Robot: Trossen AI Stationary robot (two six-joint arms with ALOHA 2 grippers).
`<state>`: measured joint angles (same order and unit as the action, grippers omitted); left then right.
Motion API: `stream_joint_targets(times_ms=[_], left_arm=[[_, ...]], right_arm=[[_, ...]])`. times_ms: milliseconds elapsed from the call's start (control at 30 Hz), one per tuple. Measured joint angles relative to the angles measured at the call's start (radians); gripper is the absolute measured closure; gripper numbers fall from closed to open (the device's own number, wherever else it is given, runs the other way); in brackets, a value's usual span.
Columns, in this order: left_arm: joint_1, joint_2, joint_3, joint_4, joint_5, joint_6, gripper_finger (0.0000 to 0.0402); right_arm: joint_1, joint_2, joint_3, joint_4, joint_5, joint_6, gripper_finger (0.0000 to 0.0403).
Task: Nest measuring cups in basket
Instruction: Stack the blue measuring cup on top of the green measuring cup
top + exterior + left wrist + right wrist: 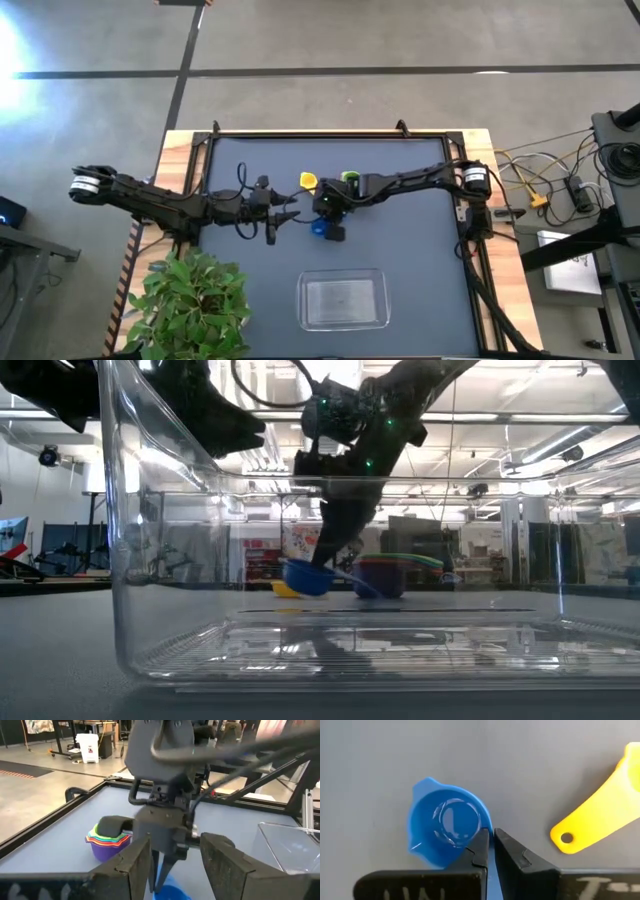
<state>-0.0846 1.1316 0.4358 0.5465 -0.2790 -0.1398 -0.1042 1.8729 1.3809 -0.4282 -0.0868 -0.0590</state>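
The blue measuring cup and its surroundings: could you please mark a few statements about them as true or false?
1. The right gripper is shut on the blue cup's handle. True.
2. The basket already holds a cup. False: it holds none.
3. The yellow cup lies on the mat beside the blue one. True.
4. The left gripper grips the nested stack. False: it is open, holding nothing.
5. The stack's bottom cup is purple. True.
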Motion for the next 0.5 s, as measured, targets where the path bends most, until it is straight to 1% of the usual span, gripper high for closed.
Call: stream_joint_targets(times_ms=[200,367,500], left_arm=[[-0.001,0.0,0.0,0.0,0.0,0.0,0.0247],[-0.001,0.0,0.0,0.0,0.0,0.0,0.0247],[-0.001,0.001,0.001,0.0,0.0,0.001,0.0247]], right_arm=[[-0.023,-0.058,0.0,-0.005,0.01,0.044,0.0394],[-0.059,-0.166,-0.002,-0.047,0.051,0.114,0.0394],[-0.102,-0.264,-0.007,-0.086,0.154,0.191,0.0394]])
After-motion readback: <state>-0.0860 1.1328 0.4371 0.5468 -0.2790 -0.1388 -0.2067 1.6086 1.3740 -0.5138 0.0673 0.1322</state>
